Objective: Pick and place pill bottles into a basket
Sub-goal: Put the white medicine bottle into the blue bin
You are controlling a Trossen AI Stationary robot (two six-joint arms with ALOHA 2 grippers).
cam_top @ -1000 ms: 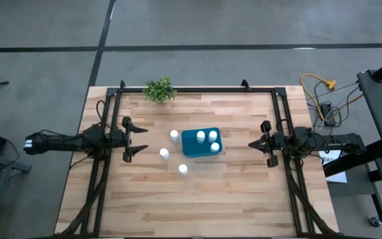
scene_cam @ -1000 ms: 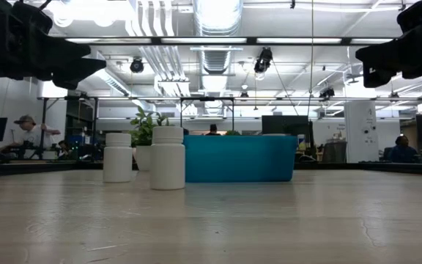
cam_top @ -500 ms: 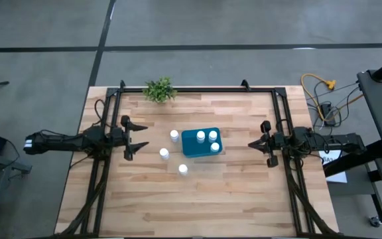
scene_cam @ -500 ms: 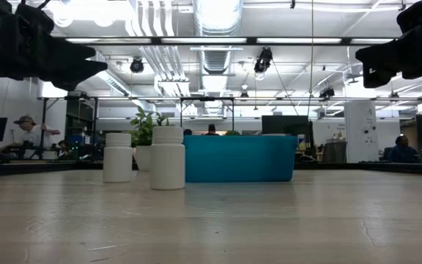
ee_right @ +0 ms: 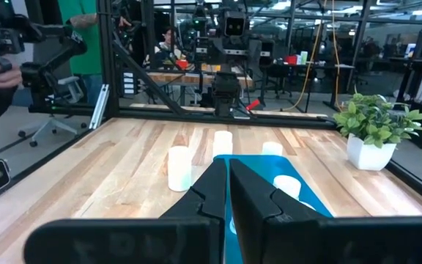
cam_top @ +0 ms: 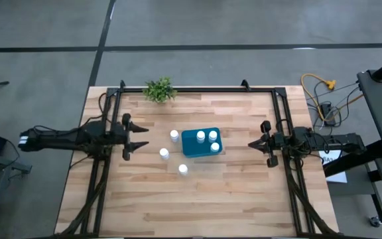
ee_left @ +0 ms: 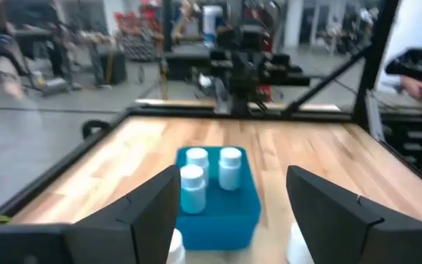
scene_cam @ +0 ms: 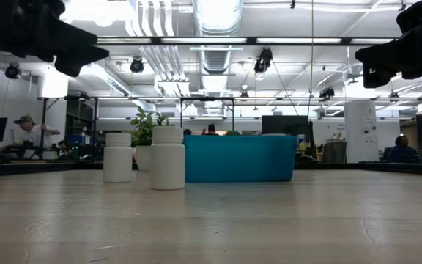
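Observation:
The teal basket stands mid-table with three white pill bottles upright inside it. Three more pill bottles stand on their bases on the wood at its left side; the low view shows two of them to the left of the basket. My left gripper hovers open at the table's left, pointing toward the basket, and touches nothing. My right gripper waits shut at the table's right, clear of everything, its fingers closed together.
A small potted plant stands at the table's far edge. Black frame rails run along the left, right and far sides. Bare wood lies in front of the basket. People sit in the room beyond the table.
My left gripper has risen above the table at the left side, still pointing toward the basket. The bottles, the basket and my right gripper have kept still.

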